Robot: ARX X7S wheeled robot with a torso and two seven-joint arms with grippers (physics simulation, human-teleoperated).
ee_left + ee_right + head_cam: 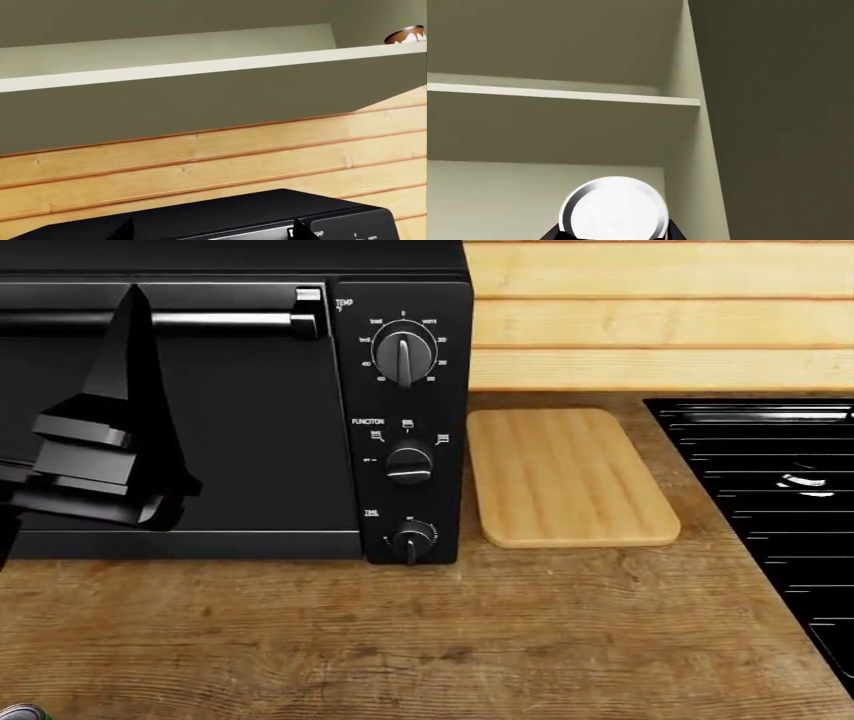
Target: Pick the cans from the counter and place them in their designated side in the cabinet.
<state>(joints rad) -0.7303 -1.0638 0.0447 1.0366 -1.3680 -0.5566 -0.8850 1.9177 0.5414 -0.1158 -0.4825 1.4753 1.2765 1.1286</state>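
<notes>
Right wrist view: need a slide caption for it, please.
A silver-topped can seen end-on, raised inside the olive cabinet below a pale shelf.

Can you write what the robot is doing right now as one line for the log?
right claw: holding silver-topped can | place: inside cabinet, below shelf | left claw: by toaster oven, state unclear

The counter (400, 640) is blocked at the back by the oven (267, 400); the board (567, 475) lies beside it. Cabinet room is bounded by a shelf (560, 95).
</notes>
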